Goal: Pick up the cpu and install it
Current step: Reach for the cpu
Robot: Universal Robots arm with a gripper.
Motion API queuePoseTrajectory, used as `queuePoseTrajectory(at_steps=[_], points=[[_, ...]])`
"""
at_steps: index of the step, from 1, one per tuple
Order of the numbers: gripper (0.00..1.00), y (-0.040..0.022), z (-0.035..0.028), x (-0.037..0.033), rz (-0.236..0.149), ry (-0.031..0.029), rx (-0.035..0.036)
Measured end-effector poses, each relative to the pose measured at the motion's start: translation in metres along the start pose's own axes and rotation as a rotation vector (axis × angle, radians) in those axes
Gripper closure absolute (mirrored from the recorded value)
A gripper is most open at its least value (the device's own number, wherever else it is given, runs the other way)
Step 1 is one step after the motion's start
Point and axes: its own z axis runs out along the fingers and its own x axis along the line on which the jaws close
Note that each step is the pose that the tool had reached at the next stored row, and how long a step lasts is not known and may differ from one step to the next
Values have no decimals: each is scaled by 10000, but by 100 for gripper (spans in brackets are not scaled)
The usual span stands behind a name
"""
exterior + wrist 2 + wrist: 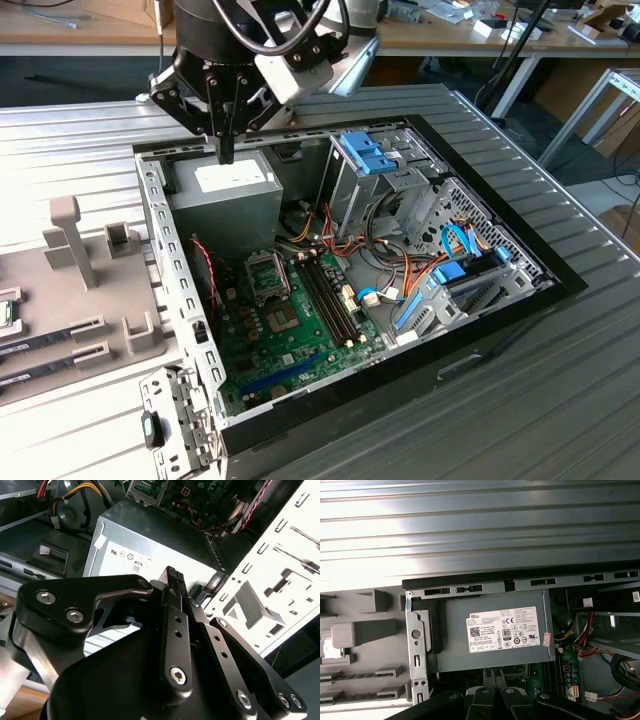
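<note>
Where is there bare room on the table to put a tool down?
The ribbed table is bare along the exterior view's right side of the computer case. Inside the case, cables crowd the floor; the grey tray takes the exterior view's left.

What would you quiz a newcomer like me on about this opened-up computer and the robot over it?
1. True or false: the gripper hangs above the grey power-supply box.
2. Where is the silver socket frame? A) on the green motherboard B) on the table outside C) between the fingers
3. Fill in: the plastic drive-bay clips are coloured ____.

Key: 1 true; 2 A; 3 blue.
</note>
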Motion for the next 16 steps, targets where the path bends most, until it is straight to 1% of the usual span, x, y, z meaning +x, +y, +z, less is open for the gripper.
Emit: queuePoseTrajectory(at_steps=[16], points=[[90, -12, -5, 162, 0, 0, 1]])
